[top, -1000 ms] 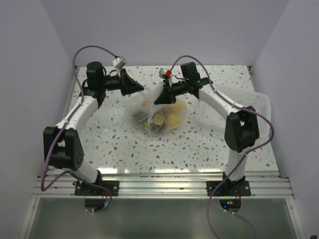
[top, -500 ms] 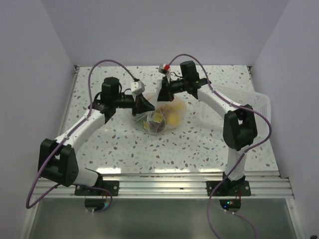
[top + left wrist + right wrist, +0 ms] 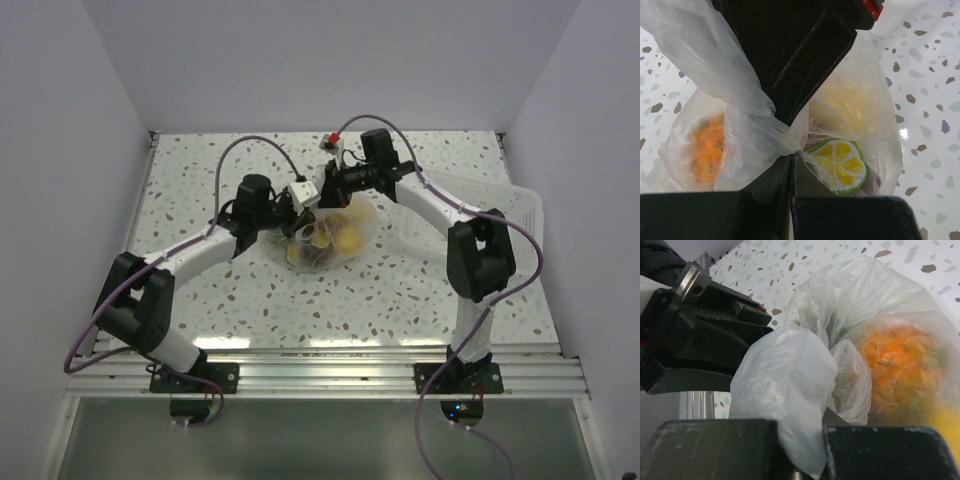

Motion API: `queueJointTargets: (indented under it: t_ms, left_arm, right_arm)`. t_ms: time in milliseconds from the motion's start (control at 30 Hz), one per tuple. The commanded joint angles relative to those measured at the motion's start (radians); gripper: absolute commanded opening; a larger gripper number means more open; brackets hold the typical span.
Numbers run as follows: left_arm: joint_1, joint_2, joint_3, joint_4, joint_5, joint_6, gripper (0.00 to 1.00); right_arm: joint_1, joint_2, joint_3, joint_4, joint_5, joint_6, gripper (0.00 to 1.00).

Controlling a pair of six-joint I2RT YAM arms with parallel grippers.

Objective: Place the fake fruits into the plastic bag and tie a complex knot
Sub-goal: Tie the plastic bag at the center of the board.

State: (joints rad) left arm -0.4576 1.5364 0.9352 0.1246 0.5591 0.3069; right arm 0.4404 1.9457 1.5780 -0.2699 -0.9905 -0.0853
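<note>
The plastic bag (image 3: 340, 238) lies mid-table with the fake fruits inside: an orange one (image 3: 707, 150), a yellow one (image 3: 842, 102) and a lemon slice (image 3: 840, 162). My left gripper (image 3: 792, 159) is shut on a twisted bunch of the bag's neck (image 3: 765, 135). From the far side my right gripper (image 3: 802, 436) is shut on another whitish flap (image 3: 785, 390) of the bag. In the top view the left gripper (image 3: 303, 204) and right gripper (image 3: 328, 197) nearly touch above the bag's top edge. No finished knot shows.
A rigid white slotted tray (image 3: 505, 212) sits at the right edge of the speckled table (image 3: 200, 170), under the right arm's forearm. Purple cables loop above both arms. White walls close in the left, far and right sides.
My left arm has come down and slightly inward, carrying its flap to the bag's top beside the right gripper. The right gripper has shut. The bag has bunched tighter.
</note>
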Motion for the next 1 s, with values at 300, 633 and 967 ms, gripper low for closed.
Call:
queueJointTargets:
  t_ms: [300, 633, 967]
  left_arm:
    - [0.016, -0.005, -0.044, 0.225, -0.412, -0.063, 0.00]
    - [0.131, -0.200, -0.020, 0.068, -0.017, -0.195, 0.00]
    - [0.134, -0.234, 0.057, -0.063, -0.113, -0.226, 0.00]
  right_arm:
    - [-0.012, -0.033, 0.040, -0.035, -0.065, -0.013, 0.00]
    - [-0.040, -0.065, 0.050, 0.040, -0.062, 0.018, 0.14]
    - [-0.060, -0.142, 0.007, 0.107, -0.062, 0.078, 0.71]
